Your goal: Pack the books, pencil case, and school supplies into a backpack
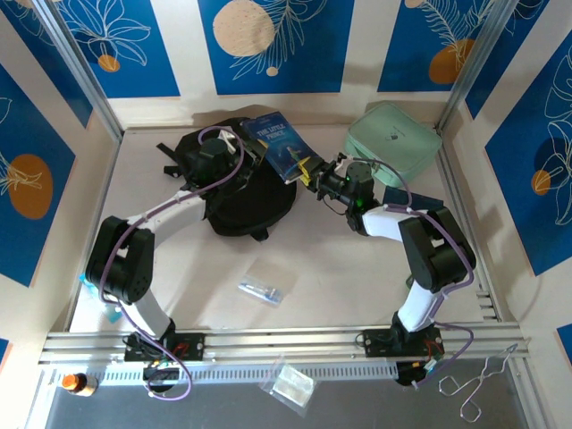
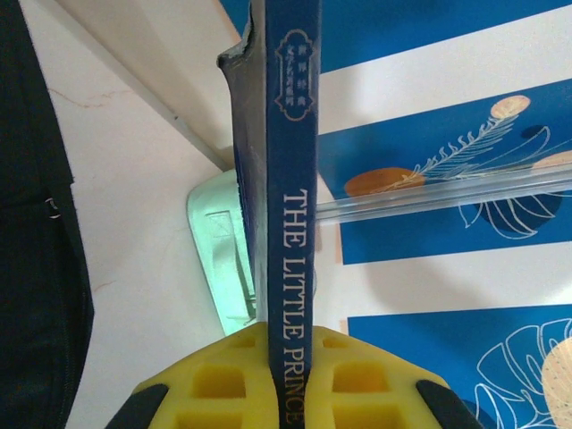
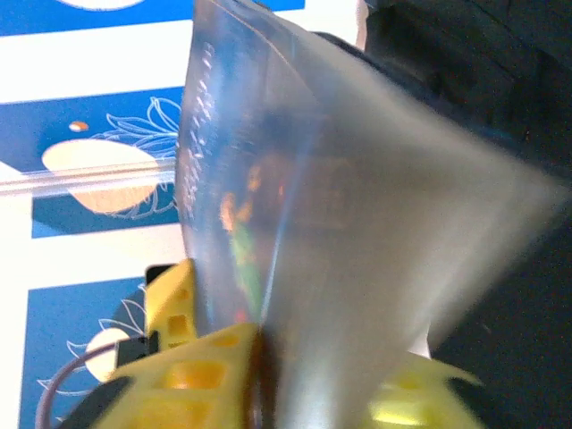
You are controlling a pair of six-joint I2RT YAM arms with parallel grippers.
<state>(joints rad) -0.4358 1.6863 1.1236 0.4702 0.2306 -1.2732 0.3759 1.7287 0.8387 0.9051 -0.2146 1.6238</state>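
The book "The Little Prince" [image 1: 279, 147] is held up above the black backpack [image 1: 241, 201] at the back of the table. My left gripper [image 1: 248, 143] is shut on its spine end; in the left wrist view the yellow fingers [image 2: 232, 375] pinch the blue spine [image 2: 290, 179]. My right gripper [image 1: 307, 172] is shut on the book's near right corner, and the glossy cover [image 3: 295, 179] rises blurred from between its yellow fingers [image 3: 197, 357]. The transparent pencil case [image 1: 261, 288] lies flat on the table in front of the backpack.
A mint-green case [image 1: 393, 143] stands at the back right. A dark-blue book [image 1: 424, 202] lies partly under the right arm. A clear pouch [image 1: 290, 384] and metal scissors [image 1: 478, 384] lie beyond the front rail. Frame posts and walls enclose the table.
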